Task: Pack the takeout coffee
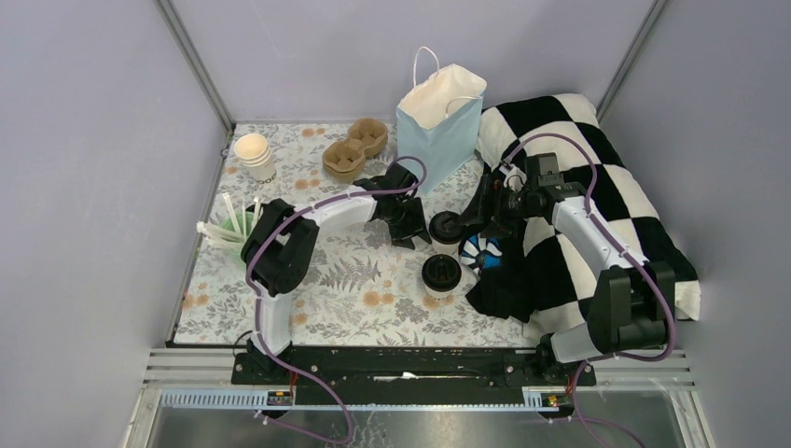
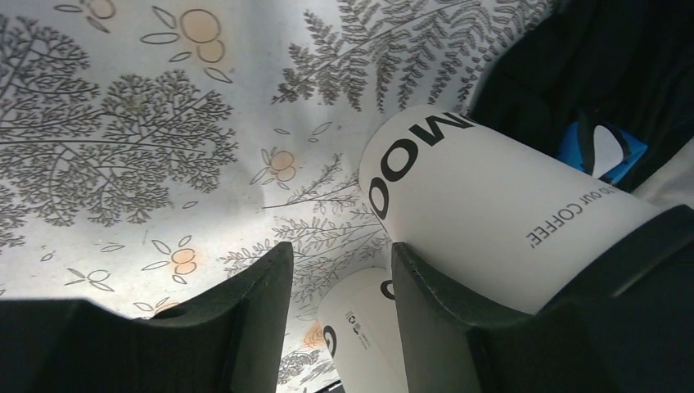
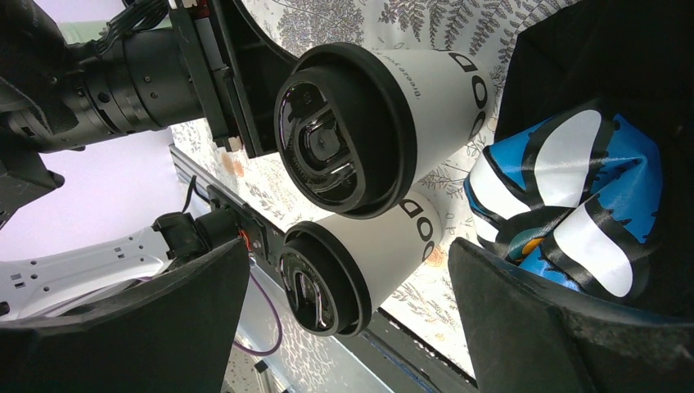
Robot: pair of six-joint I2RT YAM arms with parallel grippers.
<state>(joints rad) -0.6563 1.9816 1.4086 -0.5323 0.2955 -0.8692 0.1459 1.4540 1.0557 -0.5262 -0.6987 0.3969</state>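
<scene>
Grasp step: my left gripper (image 2: 340, 250) is half apart with nothing between, far cup (image 1: 446, 227) outside at its 3 o'clock. Right gripper (image 3: 348, 246) gapes empty. Near cup (image 1: 440, 273) at 6 — next I centre on one; bag (image 1: 438, 121) at 12.

Cups (image 1: 441, 273): white, black lids.
Bag (image 1: 438, 131): pale blue.
Table (image 1: 354, 280): white, grey ferns, orange blossoms, I think.
Blanket (image 1: 606, 187): black-white checks.

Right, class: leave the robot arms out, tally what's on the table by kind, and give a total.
Lidded cups: 2
Lidless cup stack: 1
Green cup: 1
Carrier: 1
Bag: 1
Checked cushion: 1
Blue patterned item: 1
Total: 8
</scene>
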